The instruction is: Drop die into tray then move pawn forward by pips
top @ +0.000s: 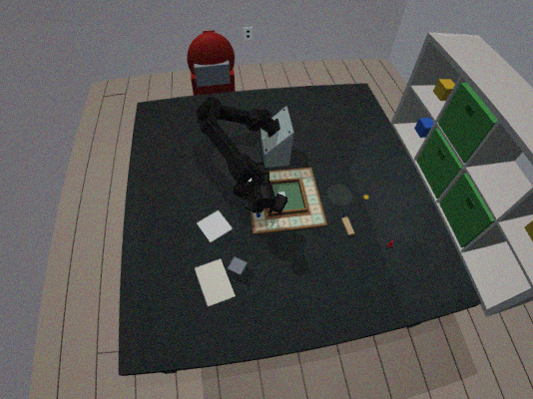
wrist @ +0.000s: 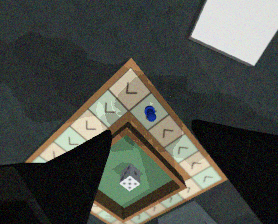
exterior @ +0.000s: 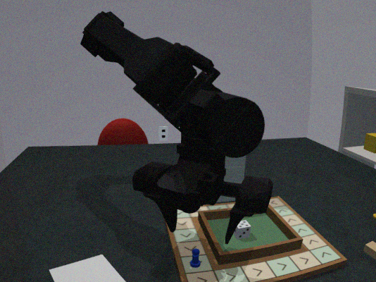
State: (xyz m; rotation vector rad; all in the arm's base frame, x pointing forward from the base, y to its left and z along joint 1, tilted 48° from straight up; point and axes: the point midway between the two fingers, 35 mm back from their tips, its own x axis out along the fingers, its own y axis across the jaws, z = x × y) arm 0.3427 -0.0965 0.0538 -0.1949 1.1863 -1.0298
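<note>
No words, brand names or written numbers legible in any view. Arrow chevrons printed on each square of the board, forming the ring around the tray. Die shows five pips on top; its side-face pip counts are too small to read.

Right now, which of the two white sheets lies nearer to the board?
The smaller, squarer white sheet, just left of the board; the larger sheet lies farther toward the table's front.

one die, one pawn, one board
</note>
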